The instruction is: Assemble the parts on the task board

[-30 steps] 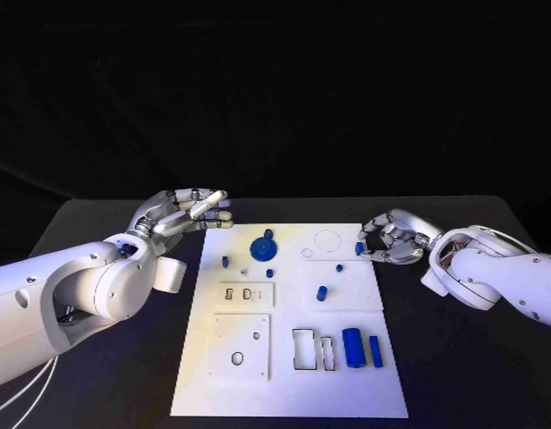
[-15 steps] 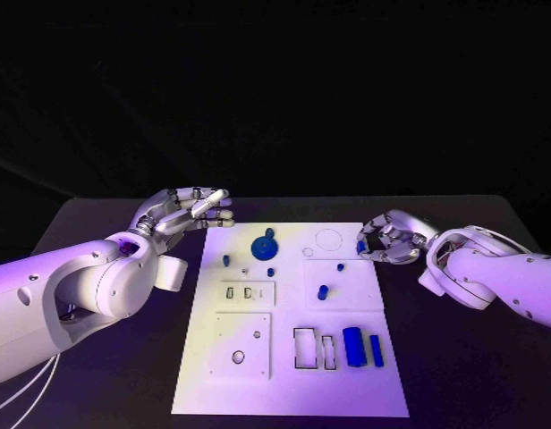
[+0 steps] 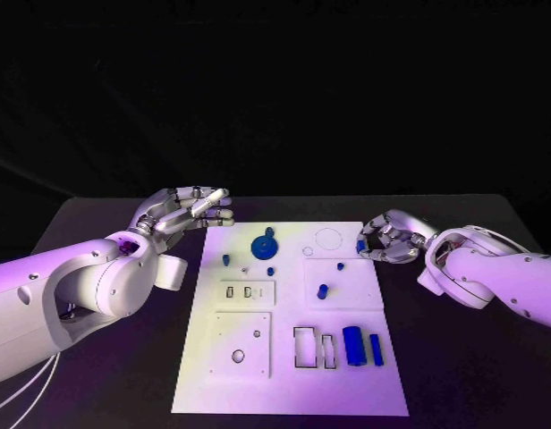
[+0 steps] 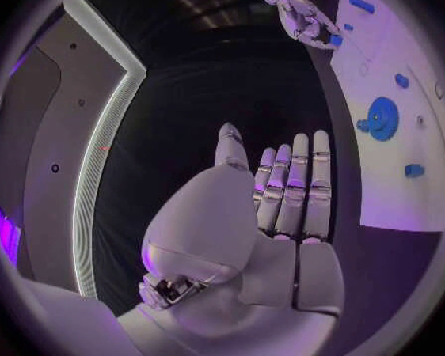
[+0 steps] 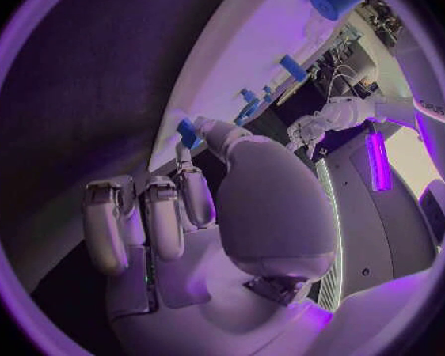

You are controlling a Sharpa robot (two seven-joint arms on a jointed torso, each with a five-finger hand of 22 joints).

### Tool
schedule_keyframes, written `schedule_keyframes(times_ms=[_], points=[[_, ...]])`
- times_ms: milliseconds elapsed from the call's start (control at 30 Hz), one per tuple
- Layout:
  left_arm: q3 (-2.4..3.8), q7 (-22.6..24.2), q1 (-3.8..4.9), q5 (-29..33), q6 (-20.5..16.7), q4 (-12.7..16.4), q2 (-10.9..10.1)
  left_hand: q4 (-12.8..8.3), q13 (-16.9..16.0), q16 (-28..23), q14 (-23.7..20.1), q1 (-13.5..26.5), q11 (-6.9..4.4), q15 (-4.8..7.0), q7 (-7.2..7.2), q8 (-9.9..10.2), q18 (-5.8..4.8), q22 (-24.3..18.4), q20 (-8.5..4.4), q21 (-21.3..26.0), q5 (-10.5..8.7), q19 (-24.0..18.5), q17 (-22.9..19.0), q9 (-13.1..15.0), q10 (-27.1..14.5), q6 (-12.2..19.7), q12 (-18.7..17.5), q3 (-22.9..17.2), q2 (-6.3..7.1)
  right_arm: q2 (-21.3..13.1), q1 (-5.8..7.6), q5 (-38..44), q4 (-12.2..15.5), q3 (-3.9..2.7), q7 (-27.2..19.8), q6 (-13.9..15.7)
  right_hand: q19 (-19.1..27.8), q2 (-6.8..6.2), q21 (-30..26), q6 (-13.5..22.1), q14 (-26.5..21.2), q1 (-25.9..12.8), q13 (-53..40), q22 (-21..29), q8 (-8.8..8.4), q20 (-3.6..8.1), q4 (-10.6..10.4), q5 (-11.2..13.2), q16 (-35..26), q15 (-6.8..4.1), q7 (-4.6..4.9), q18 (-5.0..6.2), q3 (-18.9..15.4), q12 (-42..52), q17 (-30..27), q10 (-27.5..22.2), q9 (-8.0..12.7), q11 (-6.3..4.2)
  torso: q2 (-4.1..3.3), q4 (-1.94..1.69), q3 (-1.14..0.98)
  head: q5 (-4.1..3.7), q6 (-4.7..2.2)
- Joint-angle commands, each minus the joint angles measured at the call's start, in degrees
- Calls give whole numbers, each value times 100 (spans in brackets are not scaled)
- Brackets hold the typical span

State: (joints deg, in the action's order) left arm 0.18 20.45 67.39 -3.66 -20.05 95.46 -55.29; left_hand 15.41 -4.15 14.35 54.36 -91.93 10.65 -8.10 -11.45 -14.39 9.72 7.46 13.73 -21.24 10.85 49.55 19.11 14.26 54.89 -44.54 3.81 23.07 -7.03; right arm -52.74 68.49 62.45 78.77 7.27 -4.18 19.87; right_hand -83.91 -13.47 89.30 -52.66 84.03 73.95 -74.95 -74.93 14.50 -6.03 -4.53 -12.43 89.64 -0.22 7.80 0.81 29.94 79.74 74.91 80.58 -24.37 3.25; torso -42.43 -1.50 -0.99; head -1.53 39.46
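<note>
The white board (image 3: 295, 313) lies in the middle of the black table (image 3: 482, 357), long side running away from the robot. On its far left part sits a blue gear (image 3: 264, 245), with small blue pegs (image 3: 225, 261) just beside it toward the robot. Another peg (image 3: 322, 291) stands upright in the square plate at the board's right middle, and a smaller one (image 3: 339, 266) sits just beyond it. Near the right near corner two blue bars (image 3: 353, 346) lie side by side next to a pair of rectangular slots (image 3: 304, 349).

The left hand (image 3: 185, 213) hovers off the board's far left corner, near the gear but not touching the board. In the left wrist view its fingers (image 4: 294, 186) are stretched straight and held close together, with nothing in them.

The right hand (image 3: 389, 237) sits at the board's far right edge. Its fingers (image 5: 148, 217) are curled in, and a small blue part (image 5: 188, 132) shows pinched at the fingertips in the right wrist view, just over the board's edge. The same blue part peeks out at the hand's inner side in the head view.
</note>
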Motion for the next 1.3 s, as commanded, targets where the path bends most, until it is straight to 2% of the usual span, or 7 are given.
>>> schedule_keyframes(times_ms=[33,333,567,667,933,1167,1300], points=[[4,25,3,11,97,8,4,3,-8,-34,-27,-6,-1,-2,-175,-34,51,-7,24,7,-29,-8,12,10,24,-8,14,39,-44,11,-7,14,-4,0,14,1,-577,70,34,-132,597,-38,-411,-1478,67,31,2,9,36,-49,-37,-69,53,31,1509,38,-31,-31,0,-4,1,1,9],[4,16,3,11,103,6,-3,3,-8,-34,-27,-6,-1,-2,-175,-34,51,-7,24,7,-29,-8,12,10,24,-8,14,39,-44,26,-9,18,-2,0,62,350,-608,251,69,-386,597,-94,-492,-1506,197,109,20,-2,36,-133,-147,-81,171,110,1509,120,-121,-127,-2,-1,0,-1,11],[4,8,3,11,106,6,-9,3,-8,-34,-27,-6,-1,-2,-175,-34,51,-7,24,7,-29,-8,12,10,24,-8,14,39,-44,16,-11,81,46,-1,149,563,-609,286,70,-413,597,-103,-520,-1507,214,123,29,-8,36,-148,-167,-81,191,136,1509,146,-137,-144,0,-6,1,0,18],[4,6,3,11,106,3,-14,3,-8,-34,-27,-6,-1,-2,-175,-34,51,-7,24,7,-29,-8,12,10,24,-8,14,39,-44,-27,-11,109,151,-3,201,615,-609,286,70,-415,597,-102,-517,-1507,215,124,31,-9,36,-149,-168,-81,192,133,1509,144,-138,-145,5,-2,4,-2,17],[4,1,3,11,114,-16,-13,3,-8,-34,-27,-6,-1,-2,-175,-34,51,-7,24,7,-29,-8,12,10,24,-8,14,39,-44,-162,26,207,751,-29,550,726,-609,301,70,-419,597,-99,-505,-1507,218,137,52,-48,36,-161,-177,-81,211,121,1509,135,-148,-157,23,10,11,14,23],[3,-6,3,11,127,-80,26,2,-8,-39,-30,-9,-1,-2,-176,-37,51,-9,25,7,-33,-9,24,19,24,-1,8,48,-54,-91,101,570,1435,-37,1255,914,-609,320,70,-405,597,-84,-485,-1507,212,149,85,-93,36,-170,-177,-81,240,101,1509,120,-155,-161,84,12,55,54,69],[2,-9,3,11,142,-152,91,2,-8,-39,-30,-9,-1,-2,-176,-37,51,-9,25,7,-33,-9,24,19,24,-1,8,48,-54,157,117,770,1717,-39,1557,954,-609,323,70,-404,597,-87,-482,-1507,211,150,89,-101,36,-170,-177,-81,244,99,1509,118,-157,-161,115,4,83,70,86]])
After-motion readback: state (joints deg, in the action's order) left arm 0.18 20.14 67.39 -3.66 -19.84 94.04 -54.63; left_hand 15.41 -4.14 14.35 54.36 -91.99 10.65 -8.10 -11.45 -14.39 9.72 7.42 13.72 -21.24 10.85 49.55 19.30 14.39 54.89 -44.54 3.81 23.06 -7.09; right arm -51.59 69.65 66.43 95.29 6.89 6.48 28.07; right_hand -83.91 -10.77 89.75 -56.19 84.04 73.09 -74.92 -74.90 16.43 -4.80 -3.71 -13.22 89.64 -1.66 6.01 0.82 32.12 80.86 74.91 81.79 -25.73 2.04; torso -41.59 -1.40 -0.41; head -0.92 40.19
